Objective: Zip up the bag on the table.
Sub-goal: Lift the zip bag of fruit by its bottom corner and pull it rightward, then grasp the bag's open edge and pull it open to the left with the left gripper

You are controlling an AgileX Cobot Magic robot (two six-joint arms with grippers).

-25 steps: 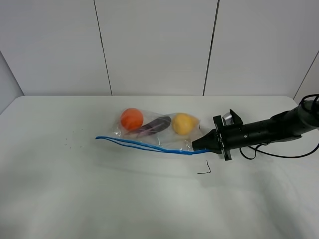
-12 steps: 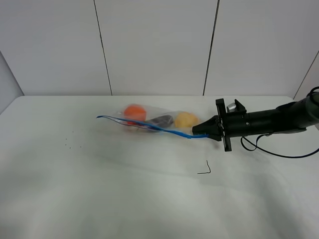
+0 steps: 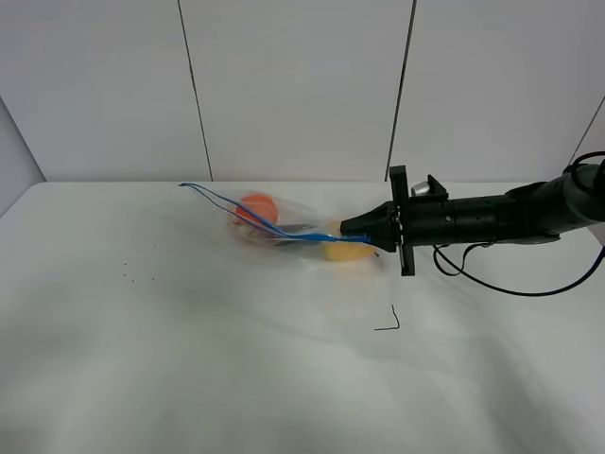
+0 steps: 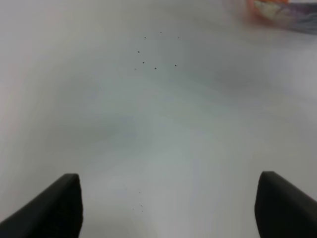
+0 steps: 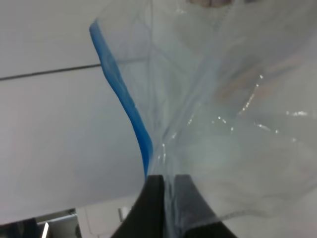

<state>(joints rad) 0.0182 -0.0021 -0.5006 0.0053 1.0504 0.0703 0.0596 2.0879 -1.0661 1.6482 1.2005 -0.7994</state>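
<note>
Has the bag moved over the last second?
Yes. The bag has swung toward the back wall, farther from the black bent mark, pulled by the right gripper.

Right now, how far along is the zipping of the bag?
Done: the right tool is shut on the bag at one end of its blue strip. In hand: that end is raised. To do: the strip's halves gape apart; the open left tool hovers over the table, off the bag.
</note>
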